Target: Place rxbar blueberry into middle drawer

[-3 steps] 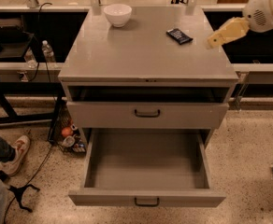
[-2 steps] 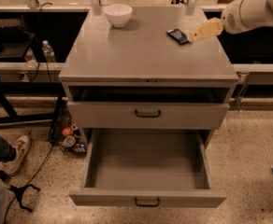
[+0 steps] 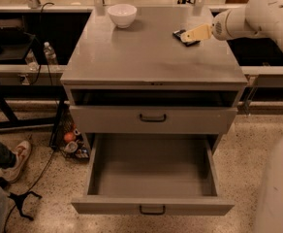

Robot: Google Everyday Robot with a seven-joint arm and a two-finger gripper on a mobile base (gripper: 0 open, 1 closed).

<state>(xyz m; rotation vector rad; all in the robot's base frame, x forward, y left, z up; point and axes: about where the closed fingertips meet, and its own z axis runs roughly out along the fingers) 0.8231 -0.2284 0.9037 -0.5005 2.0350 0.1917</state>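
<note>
- The gripper [image 3: 187, 34] reaches in from the right on a white arm [image 3: 262, 16], low over the far right part of the cabinet top [image 3: 151, 57]. Whether it is clenched or released, I cannot tell.
- The rxbar blueberry [image 3: 179, 33] lies flat on the top at the gripper's tip, partly hidden by it.
- A white bowl [image 3: 122, 14] stands far left, well apart from the bar.
- The middle drawer [image 3: 112, 207] is pulled out towards the near side, plain grey inside.
- A water bottle [image 3: 49, 55] stands left of the cabinet.
</note>
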